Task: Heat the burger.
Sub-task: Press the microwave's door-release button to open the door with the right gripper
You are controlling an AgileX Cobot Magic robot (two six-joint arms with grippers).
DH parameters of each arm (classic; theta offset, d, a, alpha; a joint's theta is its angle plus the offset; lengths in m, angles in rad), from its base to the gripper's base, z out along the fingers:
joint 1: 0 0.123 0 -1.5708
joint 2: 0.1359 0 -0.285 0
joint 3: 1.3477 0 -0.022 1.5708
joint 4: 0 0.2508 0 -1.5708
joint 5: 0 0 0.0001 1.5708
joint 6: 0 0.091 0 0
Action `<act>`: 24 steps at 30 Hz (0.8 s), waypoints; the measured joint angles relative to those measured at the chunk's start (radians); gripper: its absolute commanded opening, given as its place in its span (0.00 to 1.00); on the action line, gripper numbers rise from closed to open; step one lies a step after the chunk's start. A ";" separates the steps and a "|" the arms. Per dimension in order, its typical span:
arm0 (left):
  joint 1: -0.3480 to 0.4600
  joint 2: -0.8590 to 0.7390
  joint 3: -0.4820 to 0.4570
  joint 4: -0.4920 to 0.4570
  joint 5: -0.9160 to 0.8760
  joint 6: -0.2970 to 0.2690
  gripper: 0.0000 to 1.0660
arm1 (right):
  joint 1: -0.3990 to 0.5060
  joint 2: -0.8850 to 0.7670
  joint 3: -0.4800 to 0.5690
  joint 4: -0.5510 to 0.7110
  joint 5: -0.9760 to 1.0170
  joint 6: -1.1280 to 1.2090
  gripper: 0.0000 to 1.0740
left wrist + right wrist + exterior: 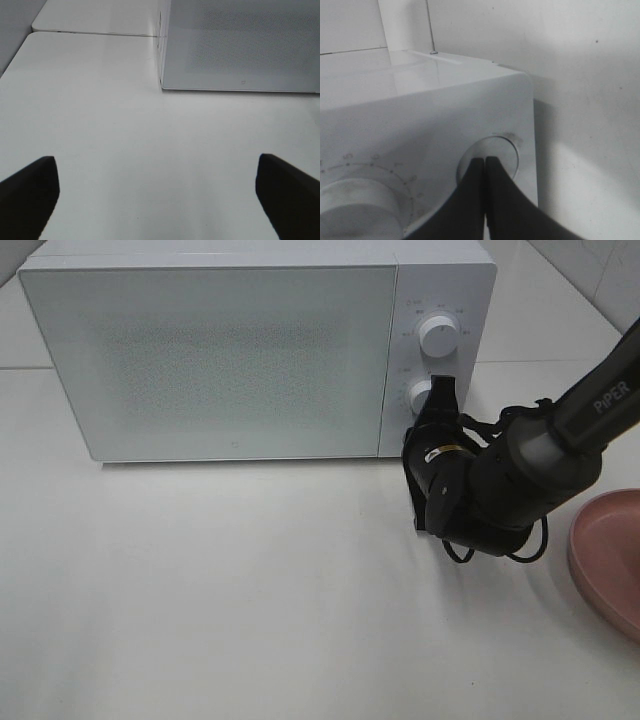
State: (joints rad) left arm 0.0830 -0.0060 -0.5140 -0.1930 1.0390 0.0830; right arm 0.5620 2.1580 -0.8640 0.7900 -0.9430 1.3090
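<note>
The white microwave [230,360] stands at the back of the table with its door closed. The burger is out of view. My right gripper [441,390] is at the microwave's lower knob [420,395], below the upper knob [438,334]. In the right wrist view the gripper [485,161] has its two black fingers pressed together with nothing between them, tips at the face of the lower knob [506,149]. My left gripper [157,185] is open and empty above the bare table, in front of the microwave's left corner [240,45]. It does not show in the exterior high view.
A pink plate [610,560] lies at the right edge of the table, close to the right arm. The white table [200,590] stretches in front of the microwave. A second white tabletop [95,17] adjoins behind the microwave's left side.
</note>
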 measured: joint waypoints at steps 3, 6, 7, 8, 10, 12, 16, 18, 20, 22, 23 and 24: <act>0.000 0.000 0.000 0.000 0.000 0.000 0.94 | 0.000 0.002 -0.009 0.004 0.003 -0.001 0.00; 0.000 0.000 0.000 0.000 0.000 0.000 0.94 | 0.000 0.003 -0.009 0.005 0.003 -0.001 0.00; 0.000 0.000 0.000 0.000 0.000 0.000 0.94 | 0.000 0.003 -0.009 0.006 0.001 -0.001 0.00; 0.000 0.000 0.000 0.000 0.000 0.000 0.94 | 0.000 0.003 -0.009 0.008 0.000 -0.001 0.00; 0.000 0.000 0.000 0.000 0.000 0.000 0.94 | 0.000 0.003 -0.009 0.009 -0.003 -0.001 0.00; 0.000 0.000 0.000 0.000 0.000 0.000 0.94 | 0.000 0.003 -0.009 0.009 -0.004 0.001 0.00; 0.000 0.000 0.000 0.000 0.000 0.000 0.94 | 0.000 0.003 -0.009 0.007 -0.016 0.004 0.00; 0.000 0.000 0.000 0.000 0.000 0.000 0.94 | 0.000 0.005 -0.009 0.006 -0.021 0.004 0.00; 0.000 0.000 0.000 0.000 0.000 0.000 0.94 | 0.000 0.006 -0.009 0.006 -0.022 0.004 0.00; 0.000 0.000 0.000 0.000 0.000 0.000 0.94 | 0.000 0.006 -0.016 0.010 -0.019 0.003 0.00; 0.000 0.000 0.000 0.000 0.000 0.000 0.94 | 0.000 0.006 -0.016 0.010 -0.019 0.003 0.00; 0.000 0.000 0.000 0.000 0.000 0.000 0.94 | 0.000 0.007 -0.018 0.015 -0.015 0.002 0.00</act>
State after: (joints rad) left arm 0.0830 -0.0060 -0.5140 -0.1930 1.0390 0.0830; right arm 0.5620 2.1650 -0.8820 0.8050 -0.9580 1.3110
